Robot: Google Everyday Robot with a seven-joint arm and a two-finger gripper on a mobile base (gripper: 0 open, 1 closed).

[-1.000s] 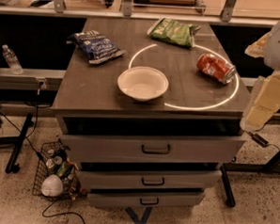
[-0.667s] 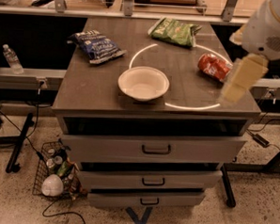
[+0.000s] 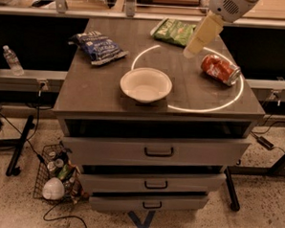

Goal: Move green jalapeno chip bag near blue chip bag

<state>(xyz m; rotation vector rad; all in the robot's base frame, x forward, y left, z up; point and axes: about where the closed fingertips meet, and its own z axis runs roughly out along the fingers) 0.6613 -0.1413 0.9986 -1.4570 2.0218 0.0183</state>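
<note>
1. The crinkled, flat, light green jalapeno chip bag is seen lying at the far edge of the dark grey cabinet top, right of centre. It is not gripped.
2. The crinkled dark navy blue chip bag is laid at the far left of the same top, well apart from the green bag. Bare surface is seen beside it, so a drop spot is judged available.
3. The pale two-finger gripper is held over the top, angled down and left. Its tip is just beside the green bag's right end, between that bag and the orange-red soda can. Whether it is open or closed cannot be told.
4. That pose is read as an approach to the green bag from its right side. No contact is shown.
5. The round white bowl is set front of centre. A carry along the far edge is judged to be kept clear of it.
6. The can is laid on its side near the gripper. It could be rolled if nudged.
</note>
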